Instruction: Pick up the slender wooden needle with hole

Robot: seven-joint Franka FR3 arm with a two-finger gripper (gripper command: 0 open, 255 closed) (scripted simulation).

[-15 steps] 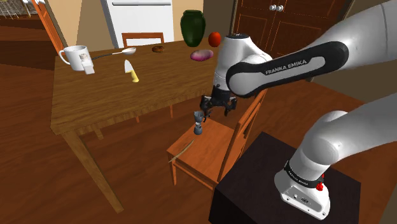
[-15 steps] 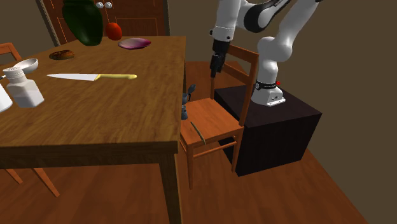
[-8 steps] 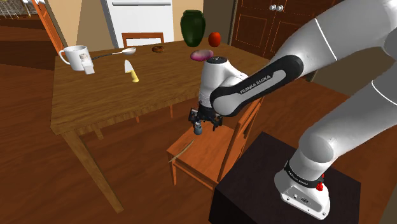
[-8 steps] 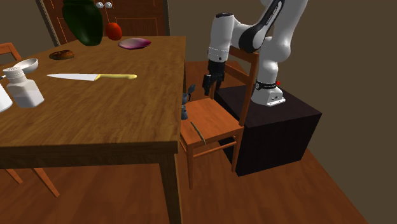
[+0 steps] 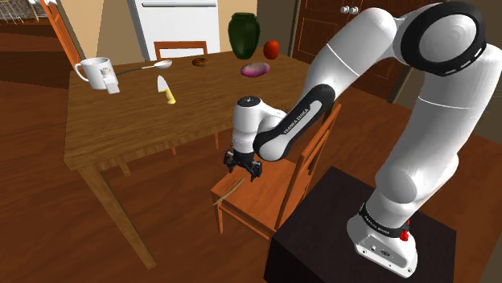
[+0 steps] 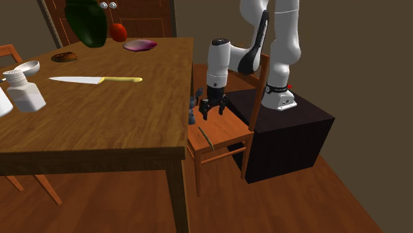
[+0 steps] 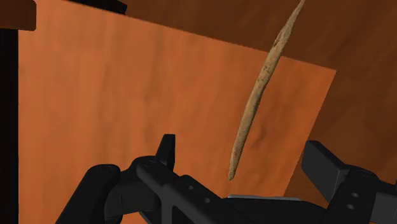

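Chair seat (image 7: 127, 83), needle (image 7: 261, 95) just fwd of gripper (image 7: 242, 151)

arm (image 5: 434, 137): white shells, dark joints | forearm (image 5: 294, 122): dark band, white lettering | base (image 5: 384, 241): red button (image 5: 405, 235) | jaws: black

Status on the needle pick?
Pincer open, low over the chair seat. Needle lies on seat, near tip between the fingers, ungripped. Path clear.

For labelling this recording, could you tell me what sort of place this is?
Probably a home dining area or kitchen: a wooden table with a knife and mug, and a wooden chair beside it.
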